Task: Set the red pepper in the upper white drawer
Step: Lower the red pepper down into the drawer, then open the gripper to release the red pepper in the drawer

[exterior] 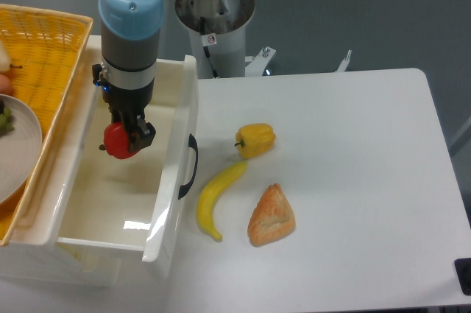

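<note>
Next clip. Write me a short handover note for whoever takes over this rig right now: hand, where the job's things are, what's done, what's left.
Hand: shut on the small glossy red pepper, held over the inside of the large open white plastic drawer.
Done: pepper picked up and carried over the drawer.
Left: lower if needed, open the hand, withdraw.
On the table, not part of the job: yellow pepper, yellow banana, wedge of bread. Yellow wicker basket sits left of the drawer.

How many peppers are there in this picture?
2. The red pepper is held by the gripper over the white drawer; the yellow pepper sits on the table above the banana.
</note>
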### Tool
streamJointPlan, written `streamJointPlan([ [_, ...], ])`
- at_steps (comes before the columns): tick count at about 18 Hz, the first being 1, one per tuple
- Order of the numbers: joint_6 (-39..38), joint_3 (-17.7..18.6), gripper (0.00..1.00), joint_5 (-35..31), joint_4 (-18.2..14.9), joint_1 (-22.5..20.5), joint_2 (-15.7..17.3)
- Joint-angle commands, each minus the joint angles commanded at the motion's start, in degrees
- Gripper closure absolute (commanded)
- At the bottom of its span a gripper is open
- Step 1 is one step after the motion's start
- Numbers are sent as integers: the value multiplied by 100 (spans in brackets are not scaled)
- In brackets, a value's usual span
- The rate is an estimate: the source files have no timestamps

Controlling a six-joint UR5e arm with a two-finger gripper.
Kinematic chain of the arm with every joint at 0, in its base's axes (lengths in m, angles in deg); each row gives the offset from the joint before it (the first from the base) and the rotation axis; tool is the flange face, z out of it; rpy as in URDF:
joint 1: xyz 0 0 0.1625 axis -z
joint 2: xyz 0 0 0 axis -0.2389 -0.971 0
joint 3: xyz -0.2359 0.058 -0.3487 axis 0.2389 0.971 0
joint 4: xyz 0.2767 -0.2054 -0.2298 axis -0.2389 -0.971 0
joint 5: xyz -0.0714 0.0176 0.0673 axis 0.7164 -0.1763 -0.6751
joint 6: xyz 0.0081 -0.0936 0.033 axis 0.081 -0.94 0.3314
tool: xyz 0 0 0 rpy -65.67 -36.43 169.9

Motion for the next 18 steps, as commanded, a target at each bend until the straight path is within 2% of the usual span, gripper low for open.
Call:
streamJointPlan([
  [2, 0, 0, 36, 0, 0, 0, -9],
  [4, 9, 0, 27, 0, 9, 0, -26],
  [7, 9, 0, 20, 9, 18, 0, -53],
  [18, 9, -53, 20, 35, 9, -114, 87],
])
